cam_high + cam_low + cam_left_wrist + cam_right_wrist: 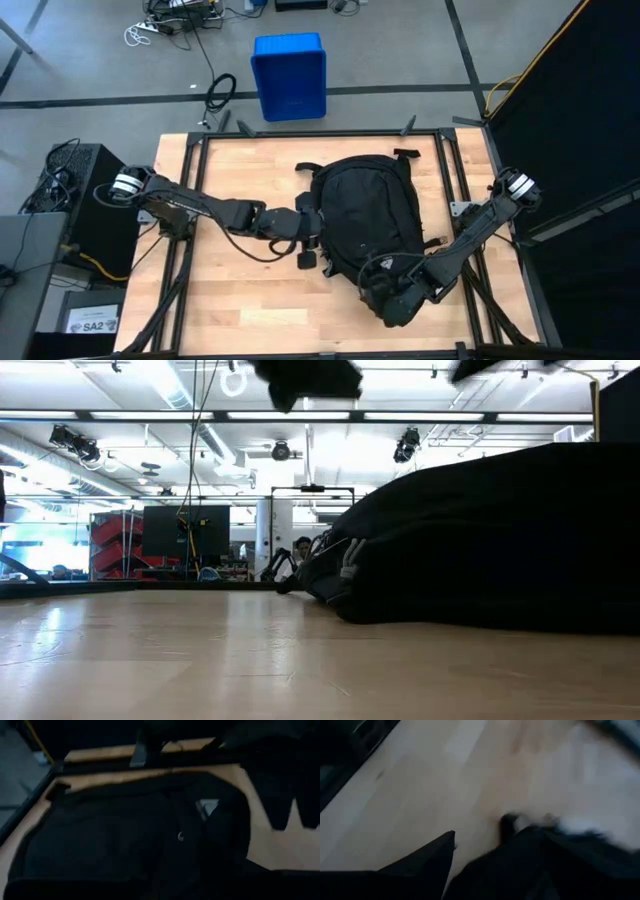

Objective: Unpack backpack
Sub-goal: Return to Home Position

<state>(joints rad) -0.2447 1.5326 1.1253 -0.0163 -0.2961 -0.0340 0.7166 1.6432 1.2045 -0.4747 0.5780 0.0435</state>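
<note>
The backpack [372,212] lies flat in the middle of the bench [230,290], with the left tool [305,238] above its left edge and the right tool [386,292] at its near end. Both tools are partly open. If either lifts away with a strap [303,170] snagged, the pack could drag toward the bench edge.

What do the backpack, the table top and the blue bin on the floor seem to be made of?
The backpack looks like matte black fabric: it sags and creases softly. The table top looks like pale wood, with plank seams showing. The blue bin is probably hard plastic: even colour, straight moulded rim.
</note>
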